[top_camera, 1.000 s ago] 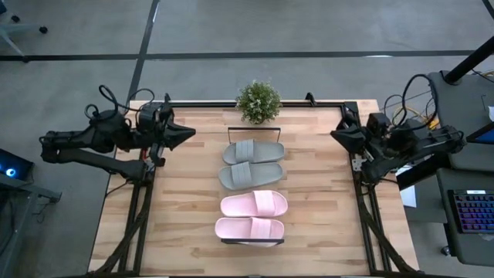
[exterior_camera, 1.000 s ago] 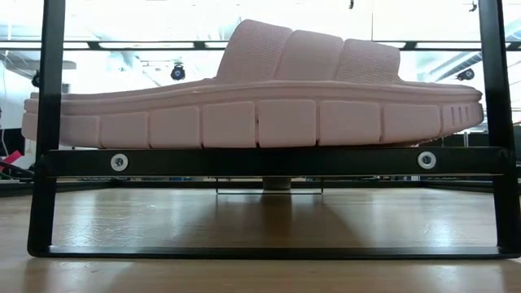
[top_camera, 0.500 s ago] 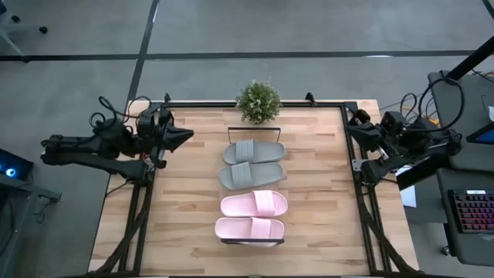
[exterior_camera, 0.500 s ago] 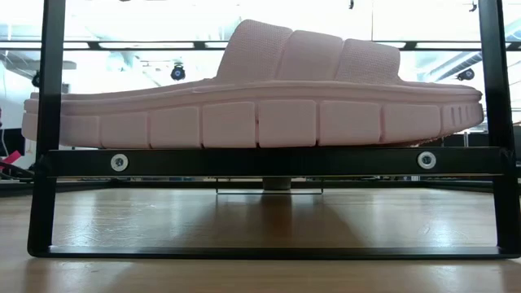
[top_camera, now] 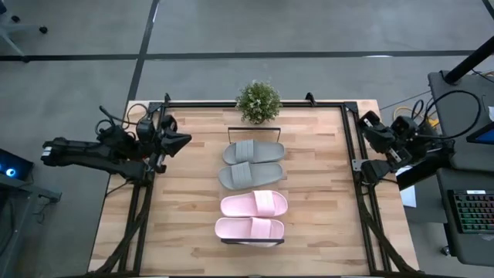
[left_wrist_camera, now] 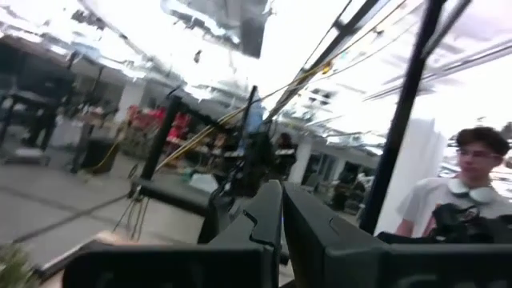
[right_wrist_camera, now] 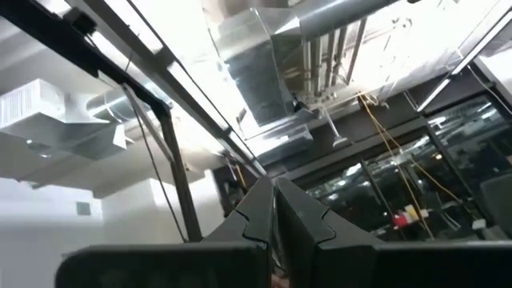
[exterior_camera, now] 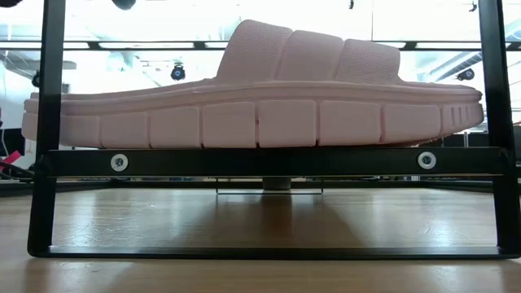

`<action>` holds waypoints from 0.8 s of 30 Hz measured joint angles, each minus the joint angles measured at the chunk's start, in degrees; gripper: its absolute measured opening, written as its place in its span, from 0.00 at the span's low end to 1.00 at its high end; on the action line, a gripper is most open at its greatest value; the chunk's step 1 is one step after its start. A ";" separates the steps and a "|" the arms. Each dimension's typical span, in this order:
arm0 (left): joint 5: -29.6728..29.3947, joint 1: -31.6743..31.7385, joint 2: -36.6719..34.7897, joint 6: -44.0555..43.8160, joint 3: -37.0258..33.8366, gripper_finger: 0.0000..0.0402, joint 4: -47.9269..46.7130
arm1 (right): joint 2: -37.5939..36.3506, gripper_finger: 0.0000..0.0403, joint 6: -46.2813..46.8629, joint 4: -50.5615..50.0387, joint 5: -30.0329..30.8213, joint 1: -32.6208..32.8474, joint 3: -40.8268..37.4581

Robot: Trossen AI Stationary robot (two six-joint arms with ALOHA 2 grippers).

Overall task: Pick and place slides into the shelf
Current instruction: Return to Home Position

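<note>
The shelf (exterior_camera: 244,161) stood along the middle of the table (top_camera: 316,208), running from near to far, and all four slides lay across it in a row. None was left on the table itself.

Nearest sat a pink slide (top_camera: 249,228). In the low view it filled the frame side-on, its sole resting flat over the shelf's black end bar. Just behind it lay the second pink slide (top_camera: 254,204), the two close side by side. Next came a grey slide (top_camera: 250,175), and touching it on the far side was the last grey slide (top_camera: 253,151), at the far end of the shelf. Every slide lay upright on its sole with the strap up. Little of the board showed under them; only the black wire at the two ends was clear from above.

A small potted plant (top_camera: 258,101) stood at the far edge of the table, just beyond the shelf.

The left gripper (top_camera: 184,140) hung over the table's far-left edge, well apart from the slides, its fingers (left_wrist_camera: 268,210) pressed together on nothing. The right gripper (top_camera: 363,121) sat outside the far-right corner, its fingers (right_wrist_camera: 264,200) likewise closed and empty.
</note>
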 joint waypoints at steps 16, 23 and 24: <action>1.36 0.00 -7.47 3.10 -8.02 0.00 3.03 | -5.69 0.02 -0.44 2.68 -0.22 0.00 -8.21; 1.63 0.00 -11.90 2.75 -13.53 0.00 7.97 | -11.51 0.02 -0.59 7.96 -0.29 0.00 -14.55; 1.84 0.00 -12.52 2.63 -14.32 0.00 9.07 | -12.29 0.02 -0.61 8.50 -0.66 -0.02 -15.38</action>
